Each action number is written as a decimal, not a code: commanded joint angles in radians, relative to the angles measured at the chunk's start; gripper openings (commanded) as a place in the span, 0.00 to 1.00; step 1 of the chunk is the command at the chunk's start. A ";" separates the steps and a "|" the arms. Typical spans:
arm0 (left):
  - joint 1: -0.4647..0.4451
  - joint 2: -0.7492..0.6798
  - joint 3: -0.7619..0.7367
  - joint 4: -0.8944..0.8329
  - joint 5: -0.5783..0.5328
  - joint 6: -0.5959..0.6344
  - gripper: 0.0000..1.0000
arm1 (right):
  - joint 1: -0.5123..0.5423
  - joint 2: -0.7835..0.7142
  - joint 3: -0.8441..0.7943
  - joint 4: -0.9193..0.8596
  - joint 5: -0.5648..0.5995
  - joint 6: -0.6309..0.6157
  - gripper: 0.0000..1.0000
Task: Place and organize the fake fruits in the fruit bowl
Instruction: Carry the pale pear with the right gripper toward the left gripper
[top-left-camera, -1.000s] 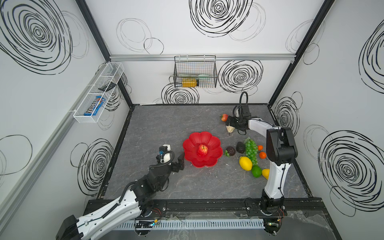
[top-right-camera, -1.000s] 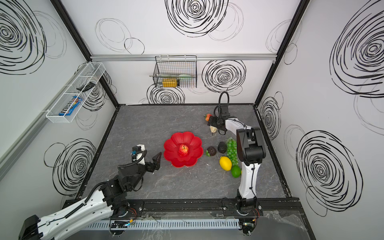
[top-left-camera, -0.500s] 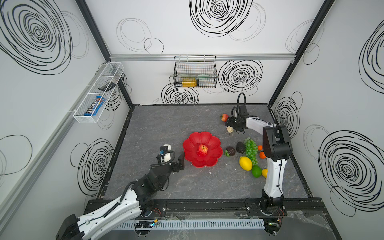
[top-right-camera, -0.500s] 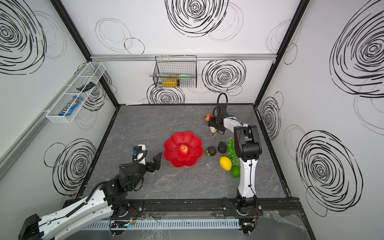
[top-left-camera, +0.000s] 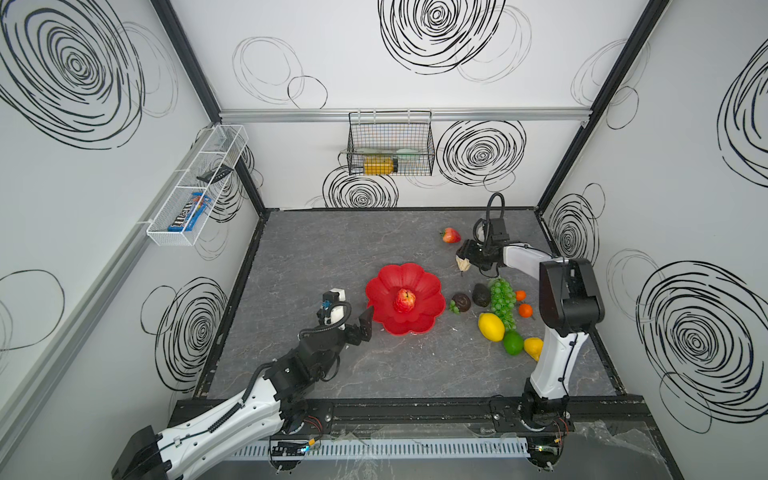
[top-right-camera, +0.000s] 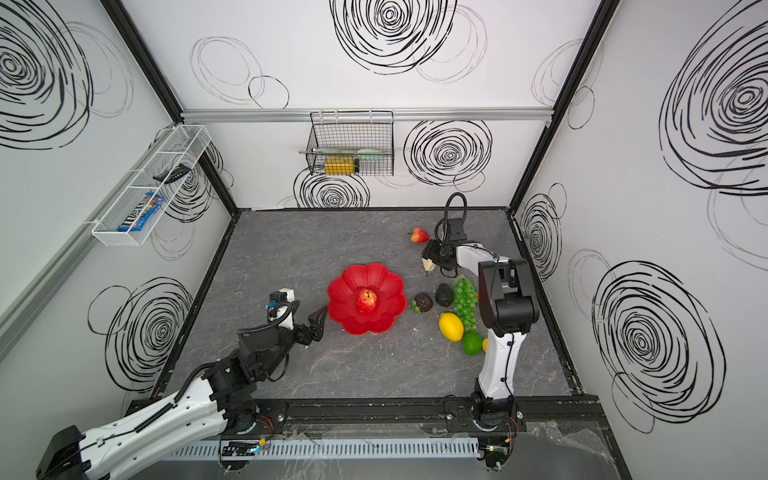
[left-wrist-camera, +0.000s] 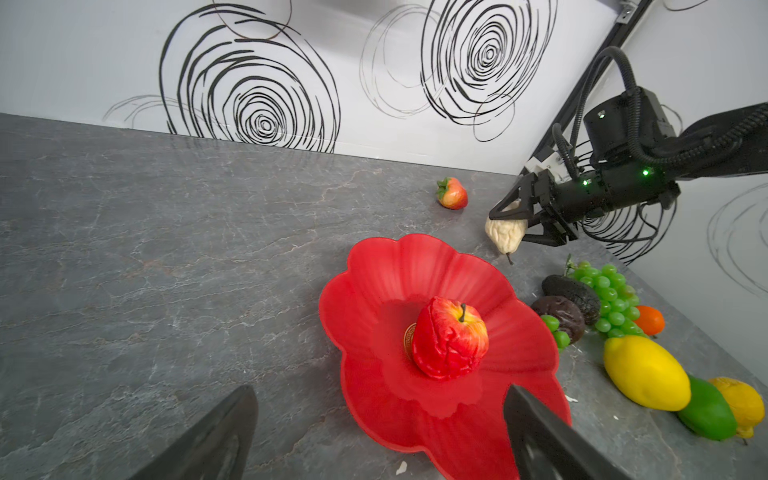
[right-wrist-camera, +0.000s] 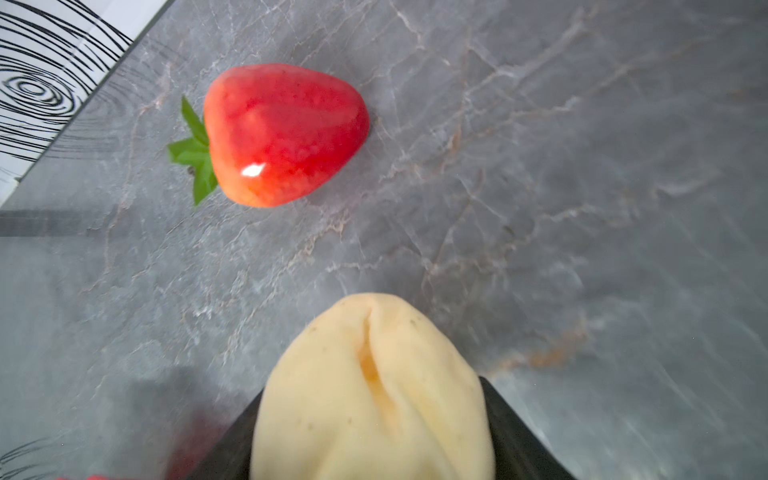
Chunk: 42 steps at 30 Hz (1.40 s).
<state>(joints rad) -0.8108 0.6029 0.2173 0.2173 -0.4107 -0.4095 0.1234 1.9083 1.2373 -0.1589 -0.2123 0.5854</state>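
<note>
Right tool (left-wrist-camera: 509, 227) is noted closed on the beige pear (left-wrist-camera: 506, 237). The fruit is pinched at its broad end between the two black jaws, with the stem end pointed down toward the table (right-wrist-camera: 582, 166); whether it touches cannot be told. Left tool (top-left-camera: 362, 328) is noted wide open with nothing between its jaws, just beside the rim of the fruit bowl (left-wrist-camera: 374, 266). The step in hand is judged to be lifting the pear and carrying it to the bowl. The squeeze should be kept light, since the skin is creased under the jaws and a rounded end could slip out. The fruit should be raised clear of the table before any sideways travel. The strawberry (right-wrist-camera: 282, 133), lying just ahead of the right tool's tips, should be left undisturbed. Release should be made low over a free petal, beside the red apple (left-wrist-camera: 449, 336) at the bowl's centre, so that nothing rolls out. The bowl lies well apart from the right tool, toward the left tool. Pear: pale cream, matt, faintly speckled, soft-looking, with one deep fold down its face and a short dark stem.
</note>
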 joint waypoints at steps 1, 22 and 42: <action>0.004 0.013 -0.025 0.144 0.100 0.028 0.96 | -0.020 -0.169 -0.113 0.149 -0.083 0.119 0.64; -0.250 0.557 0.128 0.888 0.085 0.275 0.96 | 0.312 -0.837 -0.704 0.591 -0.082 0.825 0.67; -0.319 0.799 0.221 1.065 -0.007 0.296 0.97 | 0.656 -0.969 -0.776 0.638 0.133 0.920 0.63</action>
<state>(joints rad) -1.1278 1.3888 0.4080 1.2003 -0.3779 -0.1318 0.7631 0.9501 0.4675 0.4263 -0.1146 1.4811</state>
